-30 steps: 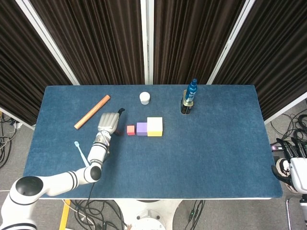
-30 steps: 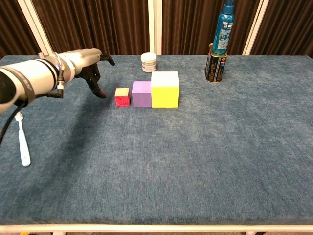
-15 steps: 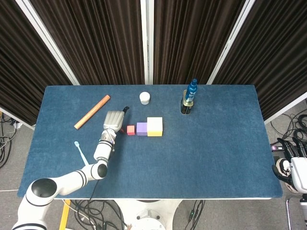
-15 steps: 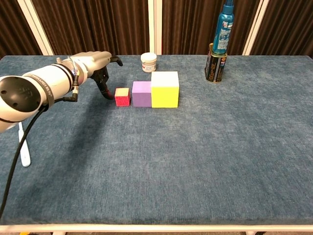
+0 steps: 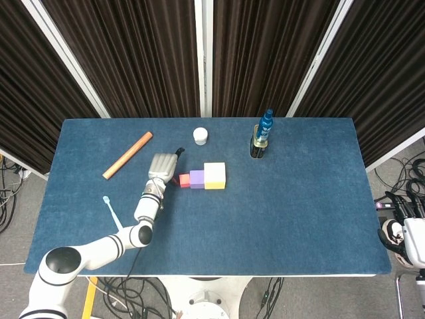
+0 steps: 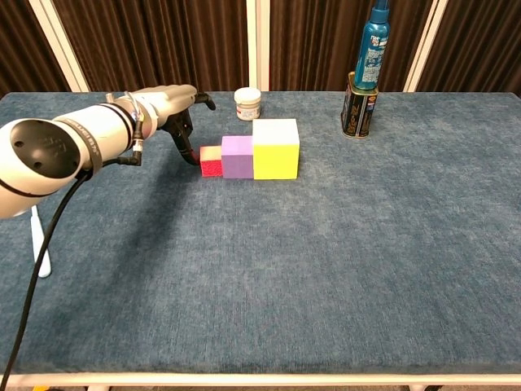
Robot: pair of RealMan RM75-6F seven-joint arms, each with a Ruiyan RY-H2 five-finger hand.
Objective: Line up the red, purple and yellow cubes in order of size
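Three cubes stand in a row at mid-table: a small red cube (image 5: 184,180) (image 6: 211,161), a medium purple cube (image 5: 196,179) (image 6: 237,156) and a large yellow cube (image 5: 214,175) (image 6: 275,149). Red touches purple, and purple touches yellow. My left hand (image 5: 163,166) (image 6: 173,108) is just left of the red cube, its dark fingers pointing down against the cube's left side, holding nothing. My right hand (image 5: 402,230) hangs off the table's right edge; its finger pose is unclear.
A white jar (image 5: 200,135) (image 6: 247,103) sits behind the cubes. A blue bottle (image 5: 266,123) (image 6: 371,45) stands on a can (image 6: 356,106) at the back right. An orange stick (image 5: 127,155) lies back left, a toothbrush (image 5: 111,211) (image 6: 37,240) front left.
My left hand moved right and reached the red cube. The red cube slid right and closed the gap to the purple cube. The right hand stayed still.
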